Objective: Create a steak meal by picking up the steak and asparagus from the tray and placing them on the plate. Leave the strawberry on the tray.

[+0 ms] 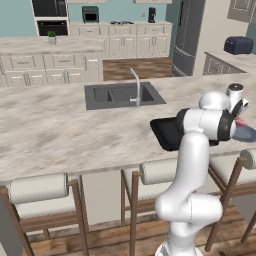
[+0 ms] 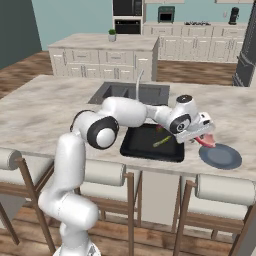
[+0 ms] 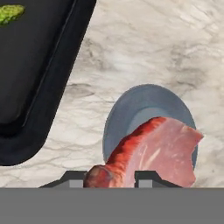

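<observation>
- The black rectangular tray with rounded corners and a raised rim (image 2: pixel 145 148) lies on the pale marbled stone counter (image 1: pixel 55 130), in front of the dark sink (image 1: pixel 122 95). In the right base view its long side runs along the counter's front edge. It is the source for both foods, and 1 of the 2 has already left it.
- The round, flat grey-blue plate (image 2: pixel 222 158) sits just beside the tray's right end, apart from it. I judge nothing is on it yet, so 0 of 2 placements are done.
- The flat pinkish-red steak with a paler edge (image 3: pixel 159 153) is off the tray, held in the air over the plate. In the hand view its long axis runs away from the fingers, the free end reaching out above the dish, the darker red edge on the left.
- The two-finger gripper (image 2: pixel 198 138) is clamped on the steak's near end. This looks like the carry-and-lower step, with release to come.
- The thin green-yellow asparagus stalk (image 2: pixel 161 142) lies in the tray, slanted from lower left to upper right in the right base view. It remains to be moved.
- I can make out the strawberry in the tray, just beyond the asparagus in the right base view.
</observation>
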Available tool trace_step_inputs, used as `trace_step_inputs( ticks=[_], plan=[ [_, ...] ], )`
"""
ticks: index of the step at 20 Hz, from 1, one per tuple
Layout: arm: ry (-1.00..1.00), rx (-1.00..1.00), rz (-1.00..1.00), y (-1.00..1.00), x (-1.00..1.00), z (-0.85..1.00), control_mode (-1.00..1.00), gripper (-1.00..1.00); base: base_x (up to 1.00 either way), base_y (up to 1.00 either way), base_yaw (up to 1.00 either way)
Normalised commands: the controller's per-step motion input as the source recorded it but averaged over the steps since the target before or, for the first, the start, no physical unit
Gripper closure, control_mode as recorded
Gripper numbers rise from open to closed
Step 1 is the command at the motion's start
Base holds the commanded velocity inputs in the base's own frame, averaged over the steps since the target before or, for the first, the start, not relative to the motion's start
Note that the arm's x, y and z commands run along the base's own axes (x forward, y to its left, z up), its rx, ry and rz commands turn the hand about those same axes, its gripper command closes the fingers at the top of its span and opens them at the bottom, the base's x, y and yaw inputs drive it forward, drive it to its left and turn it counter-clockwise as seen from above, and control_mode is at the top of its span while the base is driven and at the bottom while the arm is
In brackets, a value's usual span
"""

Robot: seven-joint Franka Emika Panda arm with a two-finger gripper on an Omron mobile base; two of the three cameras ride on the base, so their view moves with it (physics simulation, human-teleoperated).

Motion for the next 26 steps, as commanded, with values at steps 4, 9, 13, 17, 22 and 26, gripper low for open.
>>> trace_step_inputs(
  ticks=[4, 9, 13, 17, 22, 26],
  plan=[
    [0.00, 0.00, 0.00, -0.48, 0.01, -0.48, -1.00, 1.00, 0.00, 0.00, 0.00],
    [0.00, 0.04, 0.00, -0.41, 0.23, -0.37, -1.00, 1.00, 0.00, 0.00, 0.00],
    [0.00, 0.05, 0.00, -0.38, 0.20, -0.28, -1.00, 1.00, 0.00, 0.00, 0.00],
    [0.00, 0.06, 0.00, -0.39, 0.16, -0.16, -1.00, 1.00, 0.00, 0.00, 0.00],
    [0.00, 0.06, 0.00, -0.40, 0.15, -0.11, -1.00, 1.00, 0.00, 0.00, 0.00],
    [0.00, 0.00, 0.00, -0.07, 0.05, -0.13, -1.00, -1.00, 0.00, 0.00, 0.00]
  ],
)
